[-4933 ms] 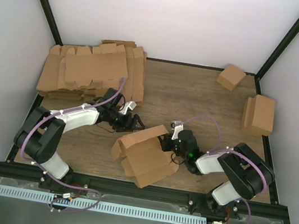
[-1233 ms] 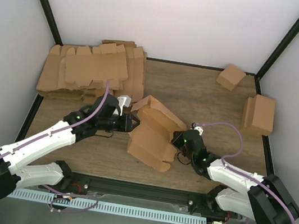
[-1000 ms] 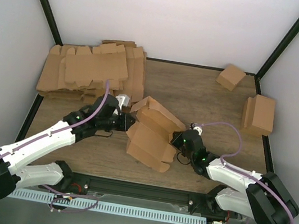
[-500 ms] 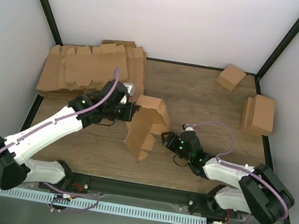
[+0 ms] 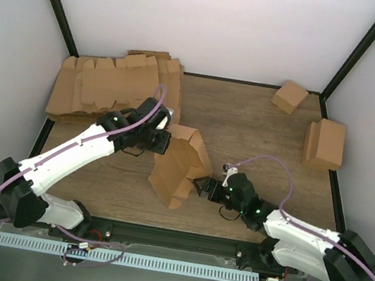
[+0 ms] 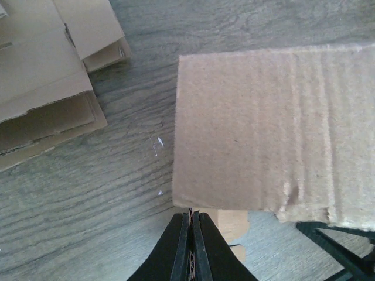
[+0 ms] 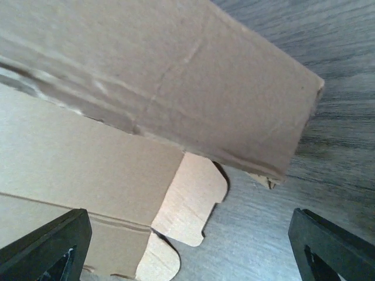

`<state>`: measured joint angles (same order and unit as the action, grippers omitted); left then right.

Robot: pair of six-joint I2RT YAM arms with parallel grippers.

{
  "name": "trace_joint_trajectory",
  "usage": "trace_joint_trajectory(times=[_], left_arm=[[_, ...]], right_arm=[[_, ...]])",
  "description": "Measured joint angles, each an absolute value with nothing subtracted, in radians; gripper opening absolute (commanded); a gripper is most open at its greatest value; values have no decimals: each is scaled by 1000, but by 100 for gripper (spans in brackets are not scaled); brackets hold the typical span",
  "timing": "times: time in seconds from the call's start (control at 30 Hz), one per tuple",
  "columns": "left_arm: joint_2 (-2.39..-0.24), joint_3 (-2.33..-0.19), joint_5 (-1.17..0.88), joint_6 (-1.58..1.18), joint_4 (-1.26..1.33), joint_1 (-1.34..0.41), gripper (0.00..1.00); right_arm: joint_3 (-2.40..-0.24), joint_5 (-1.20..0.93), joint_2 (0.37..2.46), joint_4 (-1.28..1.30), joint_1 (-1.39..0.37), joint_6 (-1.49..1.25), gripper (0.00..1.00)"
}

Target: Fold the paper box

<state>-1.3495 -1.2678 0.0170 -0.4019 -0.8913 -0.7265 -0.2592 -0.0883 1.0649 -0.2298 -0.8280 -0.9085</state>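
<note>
Near the paper box (image 7: 146,88), right fingers (image 7: 44,246) are cropped.

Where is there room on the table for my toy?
The bare tabletop at the back, between the cardboard pile and the small box, is free. The middle is crowded: the paper box, with the left gripper pinching it and the right gripper close by.

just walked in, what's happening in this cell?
A paper box is mid-fold. The left claw is shut on one edge of it and holds it tilted up. The right claw is open beside the box's near right side, gripping nothing. A pile of flat blanks lies far left; a small box and a bigger box sit far right.
</note>
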Motion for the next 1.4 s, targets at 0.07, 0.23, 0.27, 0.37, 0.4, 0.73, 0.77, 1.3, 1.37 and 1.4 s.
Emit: trace_joint_trajectory(times=[0.07,0.23,0.27,0.37,0.4,0.73,0.77,1.3,1.37,1.4], left_arm=[[-1349,-1256,0,-394,-884,-727,4],[-1349,-1227,-44,-379,-865,-727,4],[-1349,-1225,-49,-376,-864,-727,4],[-1349,-1221,-54,-361,-856,-727,4],[-1349,-1220,-54,-358,-854,-727,4],[-1363,-1274,6,-324,-926,-739,4],[-1368,-1294,19,-323,-943,-740,4],[-1447,-1477,218,-313,-1153,-746,4],[-1440,-1463,229,-313,-1143,-750,4],[-1436,-1453,232,-313,-1133,-752,4]], right_arm=[[-258,-88,998,-176,-827,-898,96],[-268,-103,872,-30,-777,-854,95],[-275,-111,863,-1,-759,-844,95],[-321,-153,865,76,-692,-801,94],[-341,-170,875,91,-671,-790,93],[-587,-360,1031,179,-591,-690,92],[-596,-373,1038,178,-591,-684,92],[-552,-495,1140,101,-591,-662,95],[-552,-492,1139,99,-591,-662,97],[-552,-484,1138,100,-591,-663,97]])
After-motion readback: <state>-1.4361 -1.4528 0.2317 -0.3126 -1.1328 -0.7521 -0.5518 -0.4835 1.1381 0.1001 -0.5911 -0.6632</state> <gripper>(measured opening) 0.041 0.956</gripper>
